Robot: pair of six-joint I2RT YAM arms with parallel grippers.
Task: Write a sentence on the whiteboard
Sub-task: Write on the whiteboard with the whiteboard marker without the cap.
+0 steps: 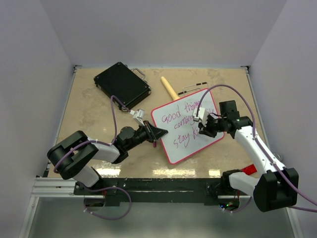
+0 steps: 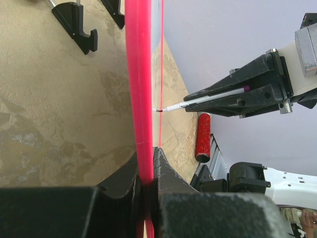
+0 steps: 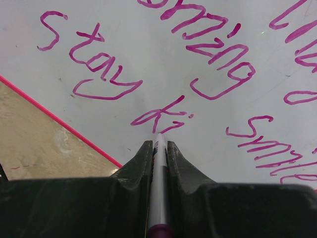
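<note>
Left arm [image 1: 94,151] sits low, elbow folded, forearm reaching right. Left gripper [image 1: 158,133] is clamped on the whiteboard [image 1: 183,146] at its left edge, rim pinched between both fingers. Right arm [image 1: 257,148] reaches forward from its base, wrist turned back to the left. Right gripper [image 1: 203,133] is angled down, jaws closed tight on a marker [image 3: 158,173], whose tip pokes just past the fingertips.

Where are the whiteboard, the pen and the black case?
whiteboard [image 1: 182,149]: top external view, bare white patch near its lower edge.
pen [image 3: 159,173]: right wrist view, white barrel.
black case [image 1: 122,85]: top external view, middle of the lid.
</note>
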